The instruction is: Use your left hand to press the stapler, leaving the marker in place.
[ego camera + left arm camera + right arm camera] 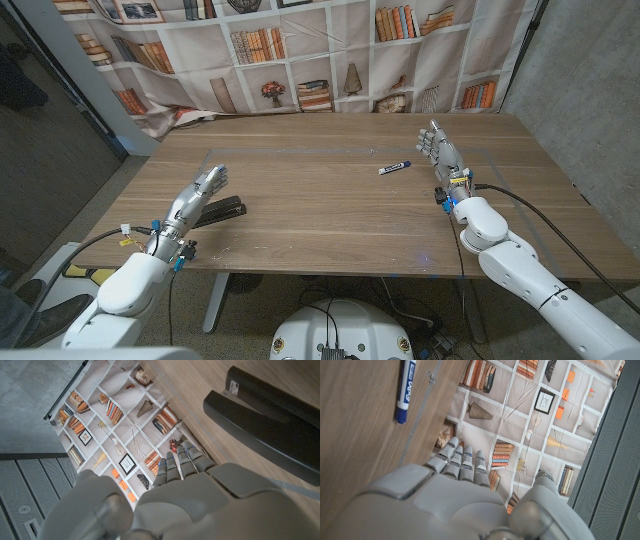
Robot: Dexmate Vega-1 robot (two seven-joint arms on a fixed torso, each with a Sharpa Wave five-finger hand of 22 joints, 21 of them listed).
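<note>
Wooden table (330, 215): my left hand (200, 192), fingers straight and holding nothing, sits just beside the stapler (222, 211) at near left, unpressed; marker (395, 167) untouched, far right.

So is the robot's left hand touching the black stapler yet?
Apart. In the left wrist view, bare wood shows between the left hand and the stapler. In the head view the hand sits just beside the stapler.
</note>
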